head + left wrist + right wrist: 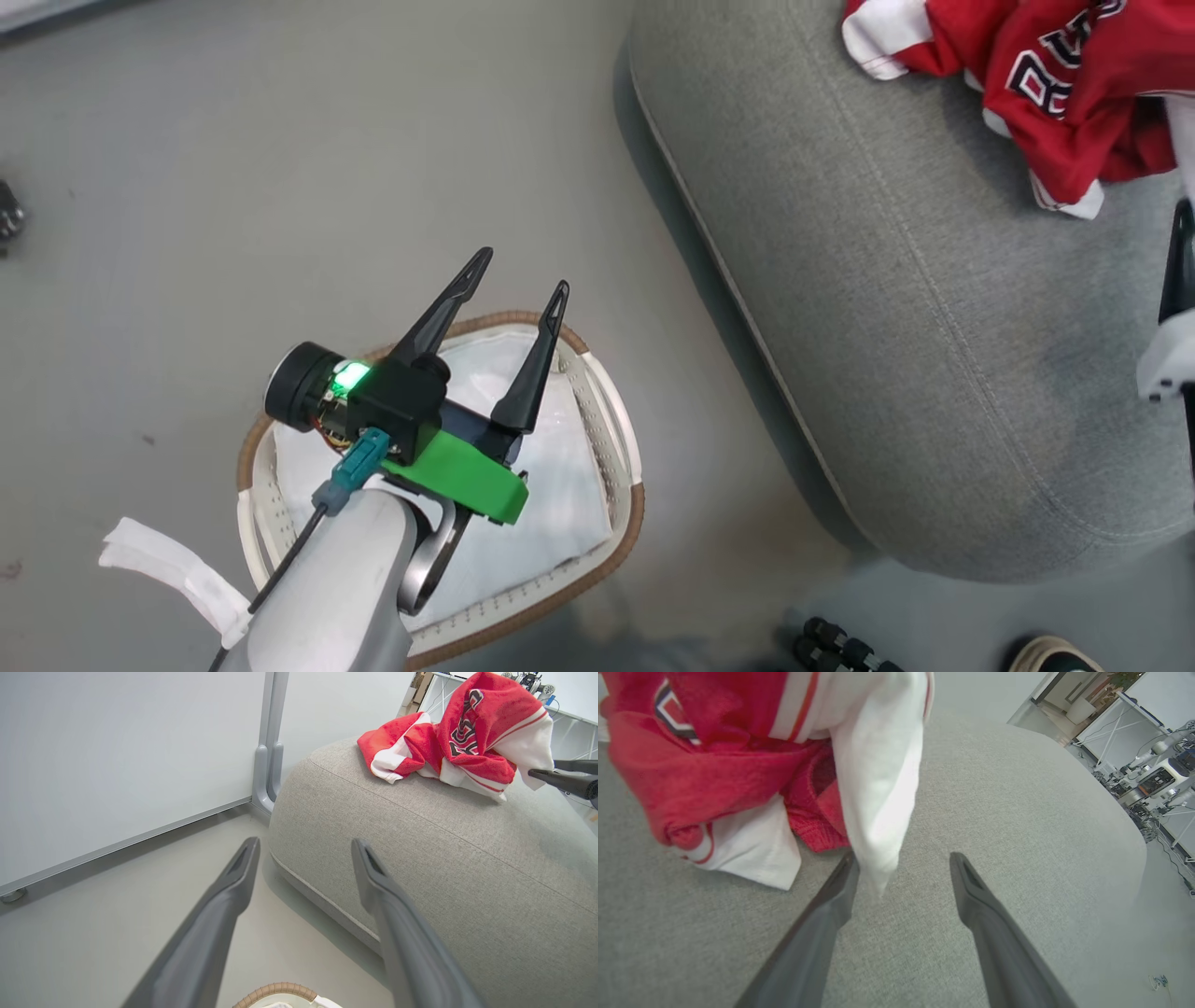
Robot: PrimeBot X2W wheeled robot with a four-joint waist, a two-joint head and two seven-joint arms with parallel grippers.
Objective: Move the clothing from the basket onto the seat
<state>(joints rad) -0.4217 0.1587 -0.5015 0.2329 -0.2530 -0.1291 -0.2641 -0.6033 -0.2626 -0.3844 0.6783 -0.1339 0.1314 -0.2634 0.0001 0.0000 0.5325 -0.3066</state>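
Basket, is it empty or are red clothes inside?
The basket looks empty: its white liner lies bare, though the left arm hides part. The clothing lies heaped on the seat.

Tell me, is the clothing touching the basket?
Apart. The head view shows the clothing lying on the seat, with floor between seat and basket.

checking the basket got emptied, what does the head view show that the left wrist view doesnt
The head view adds the inside of the basket: where visible, just the white liner, no red garments, plus the green bracket on the left arm. The left wrist view adds a white wall panel with a grey post. Shared: the open left gripper, the grey sofa, and the red and white clothing heaped on it.
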